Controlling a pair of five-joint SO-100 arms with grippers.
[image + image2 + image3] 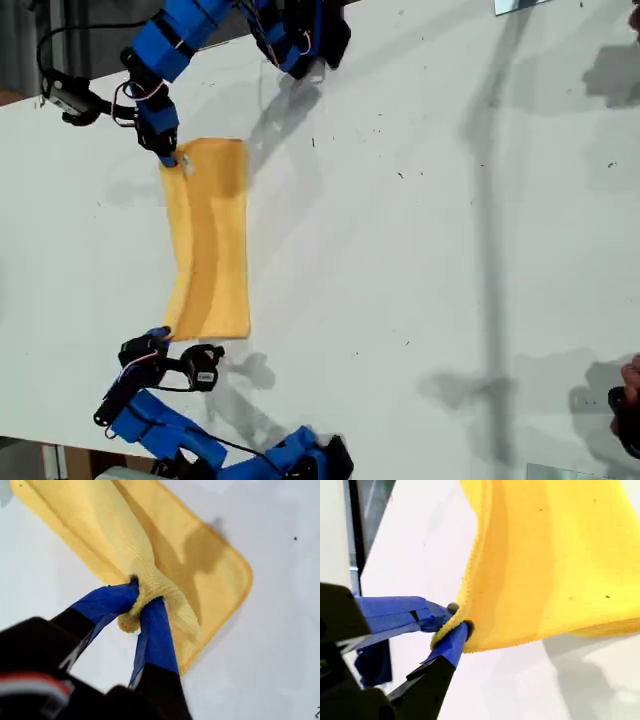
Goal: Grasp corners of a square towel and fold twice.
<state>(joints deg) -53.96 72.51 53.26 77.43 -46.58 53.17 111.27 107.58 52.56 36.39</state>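
Observation:
The yellow-orange towel (pixel 210 240) lies folded into a long strip on the white table (pixel 430 250), in the exterior view's left half. Two blue arms reach it there. One arm's gripper (pixel 167 155) is at the strip's upper left corner, the other's (pixel 160 335) at its lower left corner. I cannot tell which is first. My first gripper (pixel 144 594) is shut on a bunched corner (pixel 130 622) of the upper layer, above the flat lower layer (pixel 215 575). My second gripper (pixel 460 619) is shut on a corner (pixel 480 640) of the towel (pixel 545 555), which hangs lifted off the table.
A person's hand (pixel 630 385) shows at the exterior view's right edge, low down. Both arm bases stand left of centre in the exterior view, at its top (pixel 300 40) and bottom (pixel 310 455). A table edge (pixel 372 565) runs close by in the second wrist view.

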